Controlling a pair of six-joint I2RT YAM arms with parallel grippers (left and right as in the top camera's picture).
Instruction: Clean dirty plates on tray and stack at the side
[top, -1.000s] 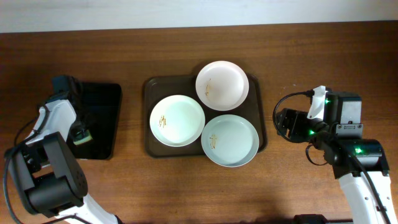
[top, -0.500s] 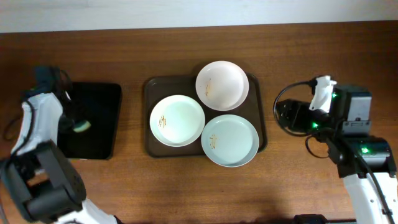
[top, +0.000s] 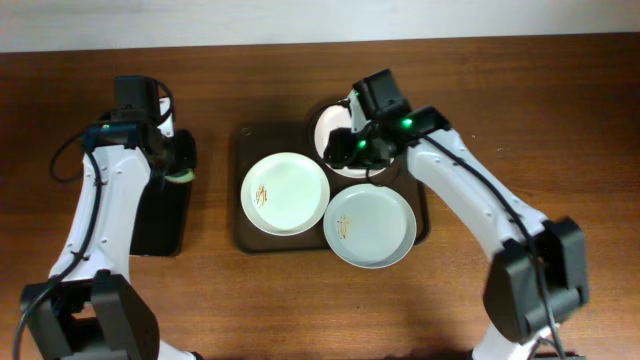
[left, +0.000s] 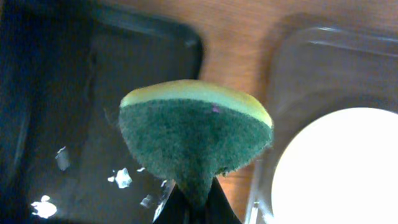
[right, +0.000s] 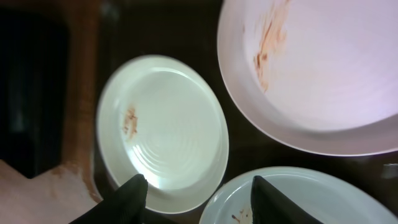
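Note:
Three white dirty plates lie on the dark brown tray (top: 240, 215): one at the left (top: 285, 193), one at the front right (top: 370, 225), one at the back (top: 335, 128) partly hidden by my right arm. My right gripper (top: 345, 148) is open and empty above the back plate's near edge; the right wrist view shows all three plates, left (right: 163, 130), back (right: 323, 68) and front (right: 298, 199), with brown smears. My left gripper (top: 178, 165) is shut on a green and yellow sponge (left: 196, 134), held over the black tray's right edge.
A smaller glossy black tray (top: 160, 215) lies left of the brown tray, with a strip of bare wood (top: 212, 190) between them. The wooden table extends right of the brown tray (top: 560, 150).
My right arm swung from the far right to over the back plate. My left gripper lifted the sponge from the black tray and moved it right and toward the back.

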